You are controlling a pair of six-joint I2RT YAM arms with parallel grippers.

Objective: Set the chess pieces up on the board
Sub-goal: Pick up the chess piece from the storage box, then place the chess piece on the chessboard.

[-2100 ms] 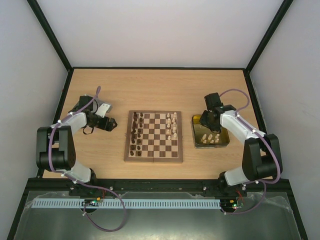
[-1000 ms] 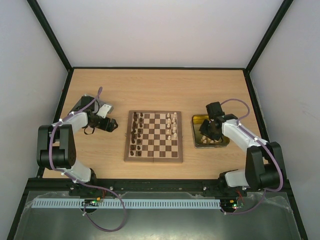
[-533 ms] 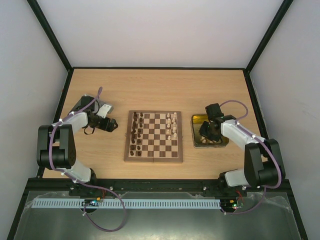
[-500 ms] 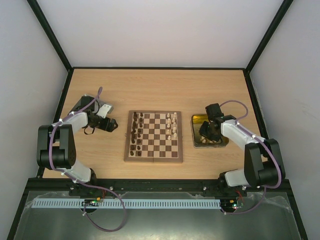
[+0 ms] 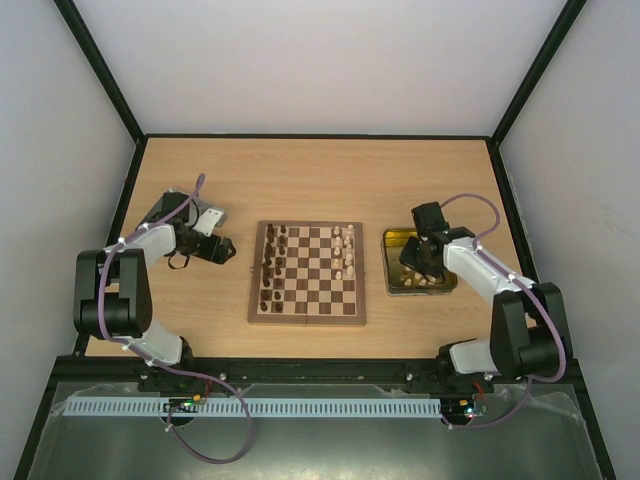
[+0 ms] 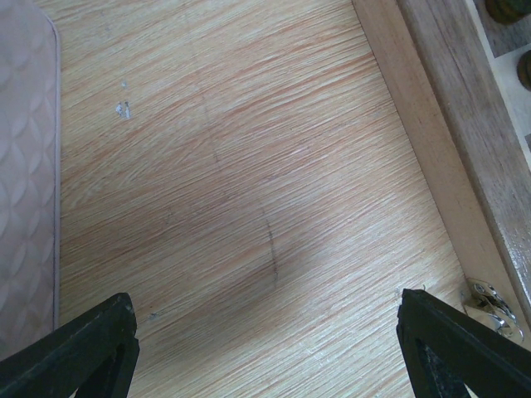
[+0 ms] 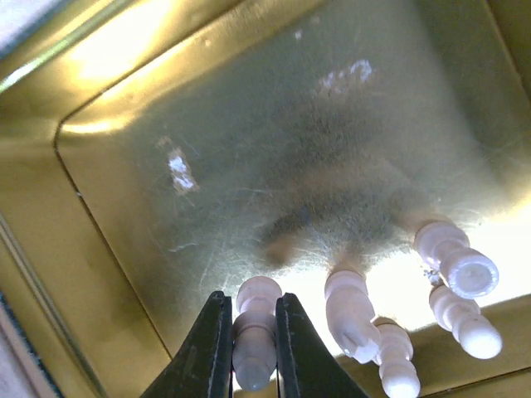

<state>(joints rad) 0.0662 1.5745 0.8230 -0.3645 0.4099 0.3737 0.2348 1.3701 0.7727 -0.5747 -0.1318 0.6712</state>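
One relation to settle before moving: the direction of the board from the loaded fingers.

1. Confirm the grip. In the right wrist view, find the right fingers closed nearly together on a cream turned wooden piece, one pad against each flank. Read the long axis of the piece as running along the fingers, not across them. Cannot tell base end from head end in this view.

2. Locate the piece. Place it inside the shiny gold square tin tray, at or just above the tray floor; cannot tell contact. Find the tray on the bench, to the right of the board.

3. Check the neighbours. Note several more loose cream pieces in the tray, the closest just beside one finger but apart from it. Judge a straight lift along the fingers as the safe exit; expect a sideways drag to topple that neighbour.

4. Take the heading. In the top view, find the square wooden chessboard with dark and tan squares to the left of the right fingers, across a strip of bare bench. Aim for its right-hand files, beside the cream pieces set there. Leave the dark brown pieces on the left-hand files alone.

5. Assign the arm. Use the right arm: nearer to the cream side and loaded. Leave the left fingers out of this step: spread wide, holding nothing, low over bare bench just beside the board's left border.
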